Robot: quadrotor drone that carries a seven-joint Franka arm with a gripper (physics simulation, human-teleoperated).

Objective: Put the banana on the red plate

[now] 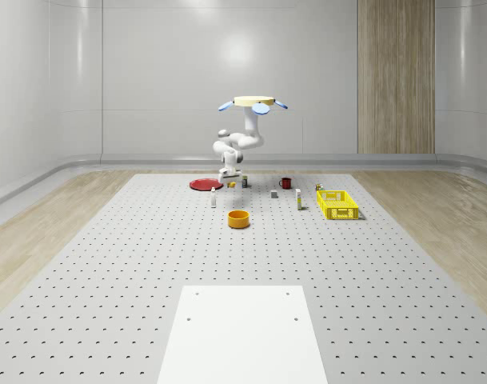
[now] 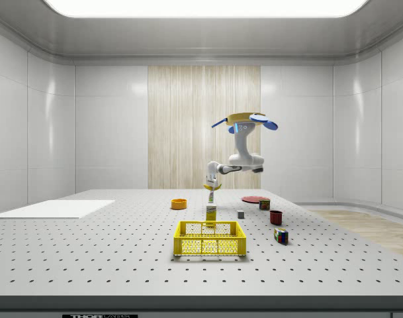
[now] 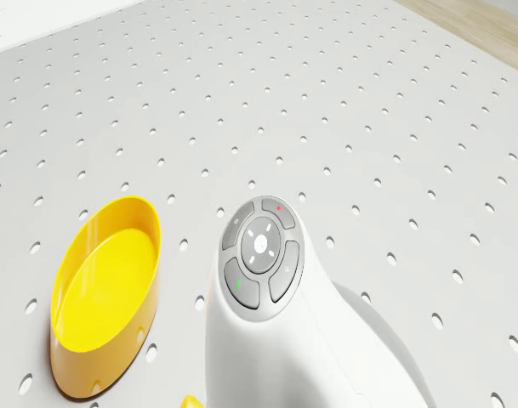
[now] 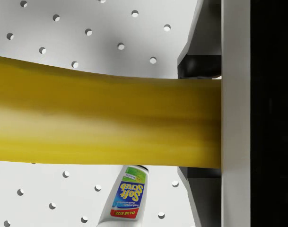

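The drone (image 1: 255, 102) hovers over the far part of the perforated table, just right of the red plate (image 1: 205, 185) in the whole-scene view. Its white arm bends down to the gripper (image 1: 229, 178), which is shut on the yellow banana (image 1: 232, 185) a little above the table. From the side, the gripper (image 2: 211, 183) holds the banana (image 2: 210, 189) left of the red plate (image 2: 254, 199). In the wrist view the banana (image 4: 101, 116) lies crosswise against a finger (image 4: 234, 113), with a Soft Scrub bottle (image 4: 127, 198) on the table beneath.
An orange bowl (image 1: 239, 218) and a yellow crate (image 1: 337, 205) stand nearer the camera. A red mug (image 1: 285, 183), a grey cube (image 1: 273, 194) and small bottles (image 1: 298, 200) sit around the arm. A white mat (image 1: 241, 336) lies at the front. The drone view shows the bowl (image 3: 105, 297).
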